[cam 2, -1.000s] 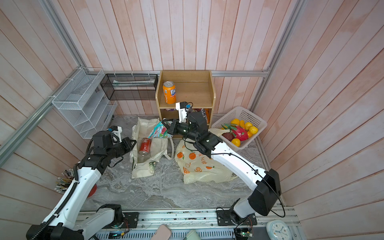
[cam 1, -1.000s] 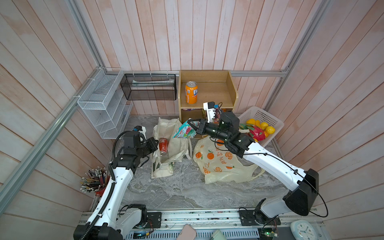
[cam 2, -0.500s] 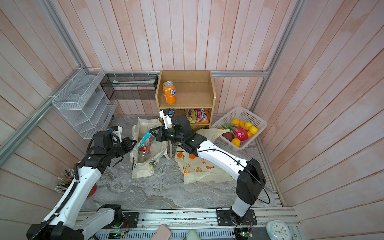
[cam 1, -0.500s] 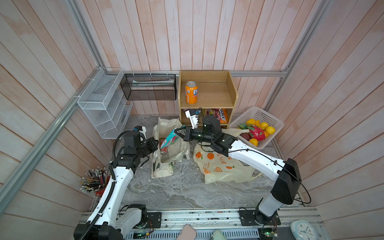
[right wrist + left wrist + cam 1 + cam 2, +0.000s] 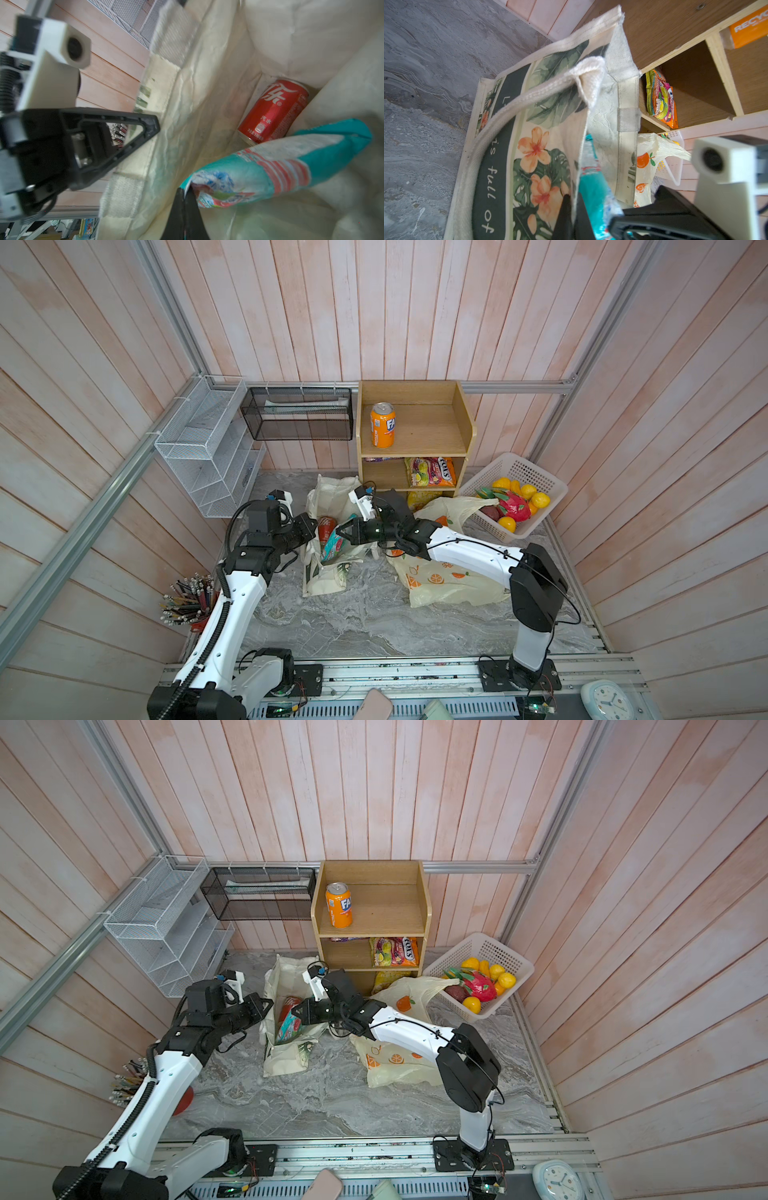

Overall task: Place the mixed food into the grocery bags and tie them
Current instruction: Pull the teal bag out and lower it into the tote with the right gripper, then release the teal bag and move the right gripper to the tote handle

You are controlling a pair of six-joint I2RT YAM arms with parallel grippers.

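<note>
Presently pinched at sealed end by closed right jaws: snack packet (image 5: 280, 166), probably light, crinkly, slippery; inside canvas tote (image 5: 546, 108) near rigid red can (image 5: 272, 110); rim clamped in left jaws.

Soft, even light fills both top views; pale pink wooden wall planks (image 5: 124, 344) bow at the edges; wrist views blur close up.

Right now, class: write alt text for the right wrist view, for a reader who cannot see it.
The right claw pinches the edge of a teal snack packet inside the cream canvas tote; a red drink can sits deeper in.
</note>
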